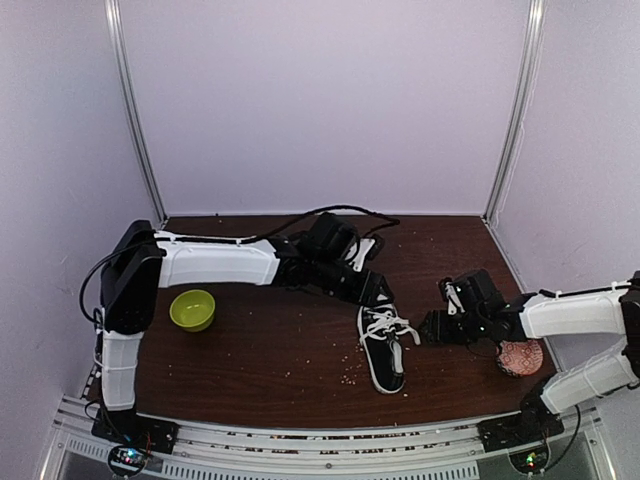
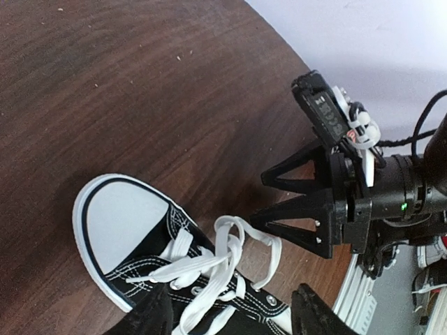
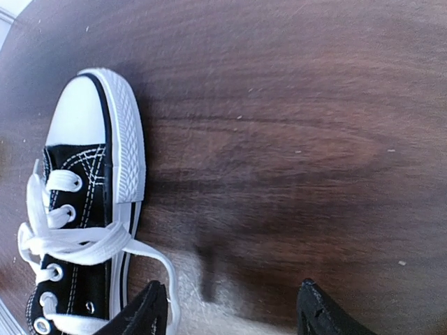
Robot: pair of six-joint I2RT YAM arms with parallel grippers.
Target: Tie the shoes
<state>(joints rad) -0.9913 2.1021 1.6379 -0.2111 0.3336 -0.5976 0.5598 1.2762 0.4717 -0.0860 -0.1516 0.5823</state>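
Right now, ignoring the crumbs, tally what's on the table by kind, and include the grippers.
Sneaker: 1
Green bowl: 1
Reddish speckled round object, kind unclear: 1
Grippers: 2, left gripper and right gripper, both open
Total: 5

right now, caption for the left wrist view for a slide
Right gripper, jaws open, close beside the looped white laces of a black sneaker on the wooden table

The table [image 1: 270,340] is viewed from high above its near edge; the shoe [image 1: 383,355] is shared, close up, by both downward-facing wrist views.
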